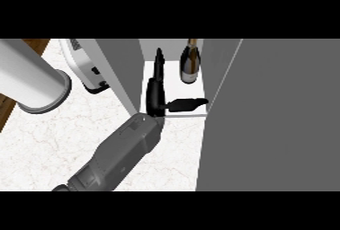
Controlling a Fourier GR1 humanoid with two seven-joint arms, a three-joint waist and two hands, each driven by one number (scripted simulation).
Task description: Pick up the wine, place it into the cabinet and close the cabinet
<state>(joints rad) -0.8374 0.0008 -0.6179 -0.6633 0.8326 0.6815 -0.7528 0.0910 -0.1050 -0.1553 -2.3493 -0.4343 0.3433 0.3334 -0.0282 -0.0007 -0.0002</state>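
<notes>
Inside, first item: the wine bottle (190, 63), dark glass with a pale label, standing on the white floor of the cabinet (176, 114), towards the back of the compartment. Nothing grips it. Just beside it to the left: one black hand (158, 92), reaching into the compartment on a grey forearm (123, 155) that rises from the lower edge; which arm it belongs to I cannot tell. Its fingers are stretched straight towards the back, its thumb pointing right towards the door (272, 117), empty. That grey door stands open, filling the right side. A grey cabinet side panel (123, 72) bounds the compartment on the left. Beyond it, on the marble counter (60, 139): a white appliance (86, 67) and a white cylinder (30, 83).
</notes>
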